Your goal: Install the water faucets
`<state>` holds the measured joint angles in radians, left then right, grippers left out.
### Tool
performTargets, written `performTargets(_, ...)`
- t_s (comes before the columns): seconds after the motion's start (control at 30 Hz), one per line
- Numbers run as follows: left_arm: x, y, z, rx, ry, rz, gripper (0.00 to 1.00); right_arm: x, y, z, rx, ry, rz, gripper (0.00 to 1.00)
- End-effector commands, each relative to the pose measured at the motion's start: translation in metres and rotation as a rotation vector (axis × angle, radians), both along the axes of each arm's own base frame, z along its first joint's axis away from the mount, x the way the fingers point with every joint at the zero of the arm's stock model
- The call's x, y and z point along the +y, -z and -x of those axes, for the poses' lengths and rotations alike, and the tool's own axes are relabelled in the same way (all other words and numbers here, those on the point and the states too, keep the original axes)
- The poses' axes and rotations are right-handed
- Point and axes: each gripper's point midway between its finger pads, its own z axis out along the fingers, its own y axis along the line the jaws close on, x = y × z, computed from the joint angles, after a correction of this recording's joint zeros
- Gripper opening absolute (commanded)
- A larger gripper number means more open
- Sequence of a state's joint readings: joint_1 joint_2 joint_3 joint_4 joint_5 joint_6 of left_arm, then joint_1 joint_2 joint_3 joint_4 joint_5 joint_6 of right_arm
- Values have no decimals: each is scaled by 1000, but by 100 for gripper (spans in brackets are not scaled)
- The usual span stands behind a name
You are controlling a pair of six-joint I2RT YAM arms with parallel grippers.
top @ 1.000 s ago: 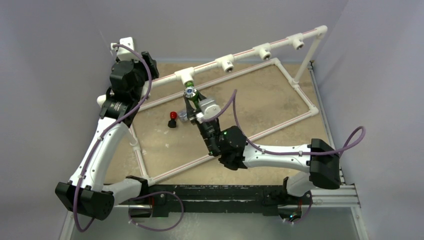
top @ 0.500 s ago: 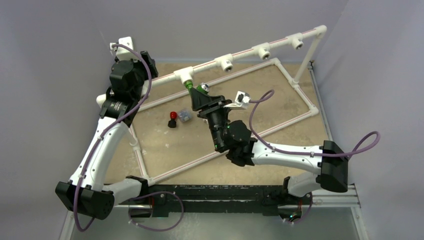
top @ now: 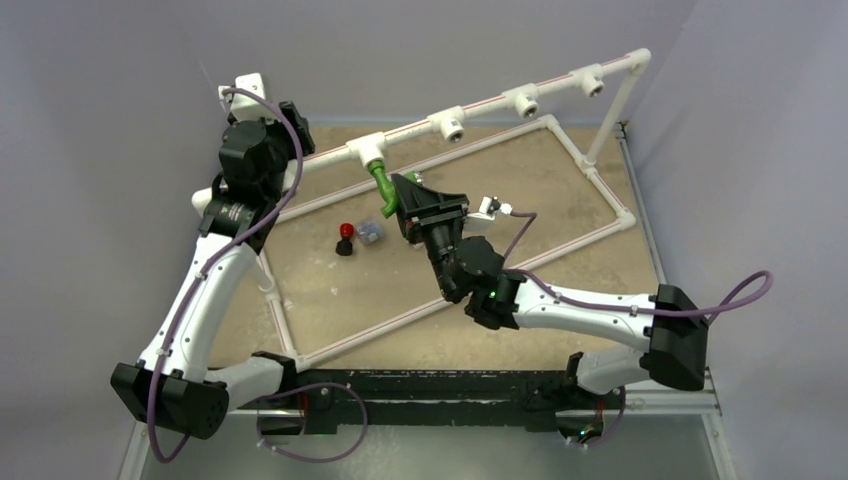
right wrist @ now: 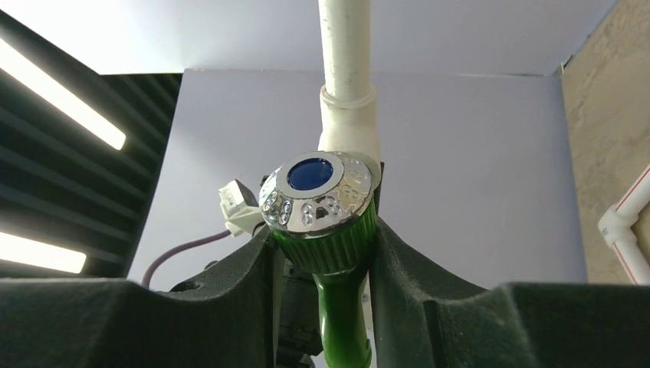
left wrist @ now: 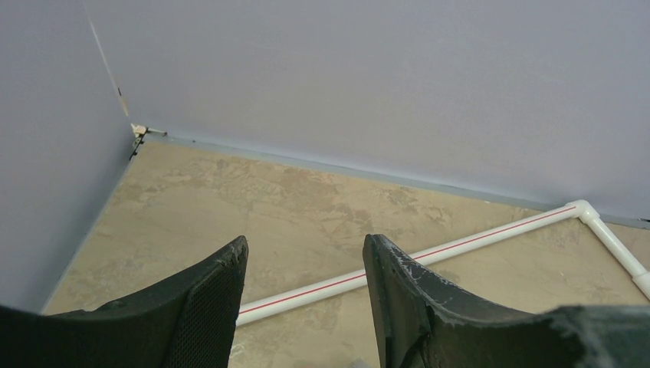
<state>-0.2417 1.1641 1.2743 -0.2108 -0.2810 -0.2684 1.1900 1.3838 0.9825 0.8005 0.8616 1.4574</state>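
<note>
Right wrist view shows you the right gripper (right wrist: 323, 236) clamped on the green faucet (right wrist: 331, 257) at the white tee (right wrist: 349, 126), while your left gripper (left wrist: 305, 253) gapes empty.

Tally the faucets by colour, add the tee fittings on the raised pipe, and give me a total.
Green faucet: 1, held by the right gripper at the second tee from the left
Black faucet with red knob: 1
Tee fittings on the raised pipe: 5
Total: 7
</note>
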Motion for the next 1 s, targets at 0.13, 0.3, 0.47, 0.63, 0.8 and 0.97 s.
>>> performTargets(0.13,-26,66,28,245,139,-39,56,20,37,13,78,-136,67,30)
performTargets(0.3,-27,65,27,247,139,-39,56,16,41,15,67,-136,111,61)
performTargets(0.47,-27,66,26,250,138,-38,56,12,44,17,47,-132,178,80)
performTargets(0.63,-27,66,25,251,139,-38,56,-6,44,20,-1,-96,248,88)
performTargets(0.8,-27,66,25,250,136,-40,56,-30,35,25,-100,-54,354,88)
performTargets(0.97,-26,65,25,249,132,-41,56,-49,30,33,-210,-29,493,86)
